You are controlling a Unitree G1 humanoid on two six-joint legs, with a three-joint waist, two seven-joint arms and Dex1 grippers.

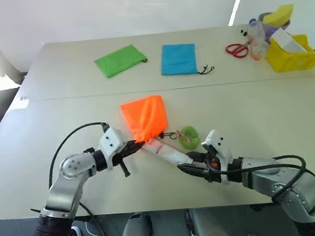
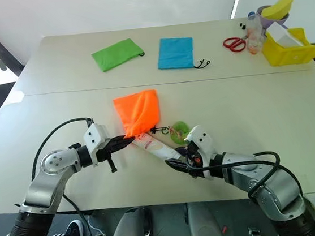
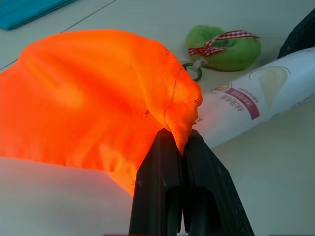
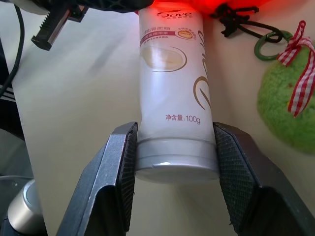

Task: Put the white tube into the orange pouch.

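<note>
The white tube (image 4: 172, 93) is smooth, shiny plastic, long and round, with a silvery white cap at one end. It says "Dove" near the top above a dark red band, and "100g" lower down after some small Chinese words. The right gripper (image 4: 174, 167) squeezes the cap end between its two black fingers (image 4: 235, 172), which have bumpy pads. The other end of the tube pokes into the mouth of the orange pouch (image 1: 144, 117), so the tube is only a little way inside. The pouch is soft, bright cloth, bunched up and lifted off the pale table (image 1: 61, 123). The left gripper (image 3: 180, 147) is pinched shut on the pouch's edge by the opening. A dark cord with a green ring (image 3: 193, 72) leads to a fuzzy green pom-pom (image 3: 226, 48) tied with a red and white checked ribbon, lying just beside the tube. Farther back lie a flat green pouch (image 1: 119, 60) and a flat blue pouch (image 1: 178, 58), red scissors (image 1: 237, 49) and a yellow plastic bin (image 1: 293, 56).
</note>
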